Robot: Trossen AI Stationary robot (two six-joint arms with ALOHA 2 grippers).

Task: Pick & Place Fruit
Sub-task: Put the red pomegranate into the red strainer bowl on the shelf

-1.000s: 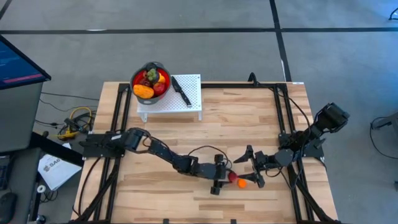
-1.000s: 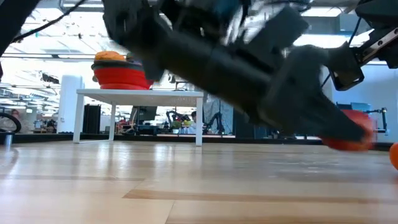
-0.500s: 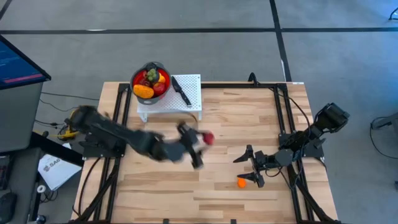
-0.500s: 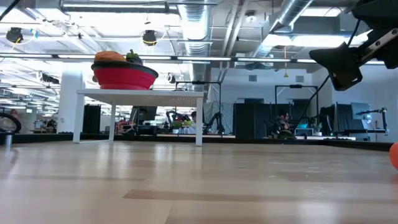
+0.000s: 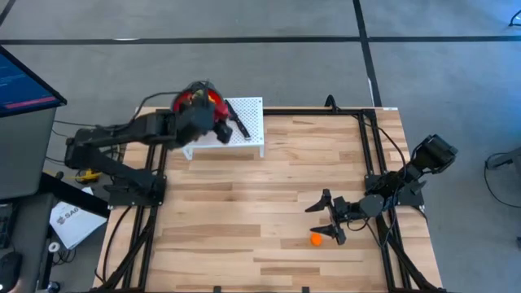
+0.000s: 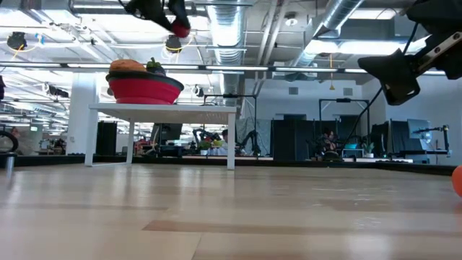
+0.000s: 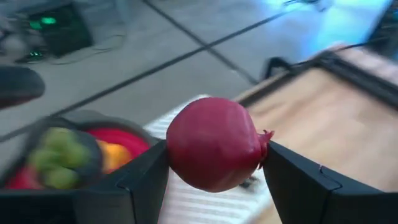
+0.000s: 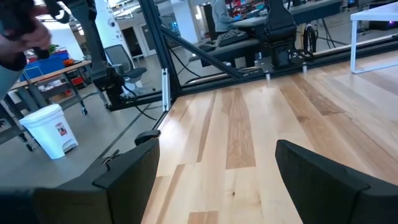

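Swung up from mid-surface to above the red bowl [image 5: 195, 102]: left gripper [image 7: 214, 171], closed around a dark red fruit [image 7: 213, 144]. Parked well above the right part of the surface [image 5: 277, 187], fingers spread wide and empty: right gripper [image 5: 329, 218], just beside an orange fruit [image 5: 317, 239].

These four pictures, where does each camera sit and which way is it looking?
High view: above the table, looking straight down; both arms show, the left gripper over the red bowl, the right gripper near an orange fruit.
Low view: at tabletop height, looking level across into the room; the bowl sits on a white stand.
Left wrist view: on the left arm; its fingers hold a dark red fruit.
Right wrist view: on the right arm; open fingers over bare wood.
Shared: the high, low and left wrist views all show the bowl.
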